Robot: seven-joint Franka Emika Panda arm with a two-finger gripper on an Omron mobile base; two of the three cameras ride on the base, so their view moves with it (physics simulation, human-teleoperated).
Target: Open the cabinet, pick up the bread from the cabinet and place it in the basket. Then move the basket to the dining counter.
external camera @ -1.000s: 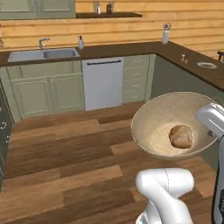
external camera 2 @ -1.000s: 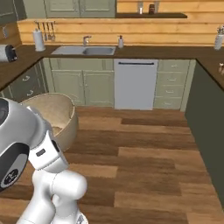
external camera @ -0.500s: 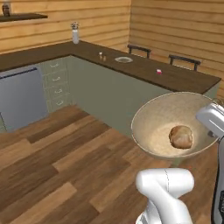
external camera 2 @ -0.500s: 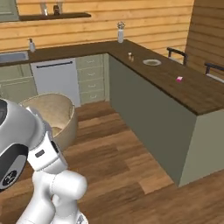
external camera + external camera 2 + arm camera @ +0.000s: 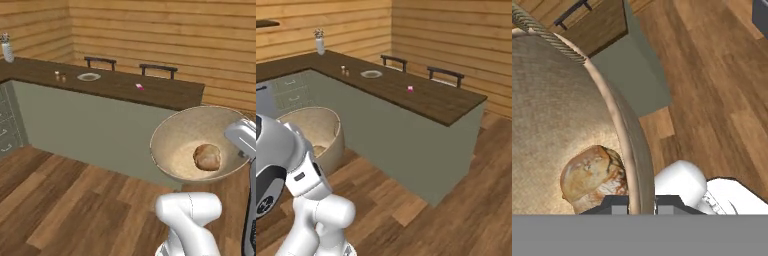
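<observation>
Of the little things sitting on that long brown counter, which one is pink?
The small pink item lying alone nearest the dining counter's open end; the plate is white, the two shakers brownish.

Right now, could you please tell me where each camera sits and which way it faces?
Left base view: behind the arm's left, facing the dining counter; white arm lower right, carrying the basket with the bread.
Right base view: behind its right, same counter; arm lower left, basket beside it.
Hand view: on the hand, looking along the pincer clamping the basket's rim.
All share the basket.

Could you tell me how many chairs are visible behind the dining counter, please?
2: both dark chair backs rise behind the dining counter, side by side against the wood wall, one beyond the white plate, the other toward the counter's end. Others may be hidden.
</observation>
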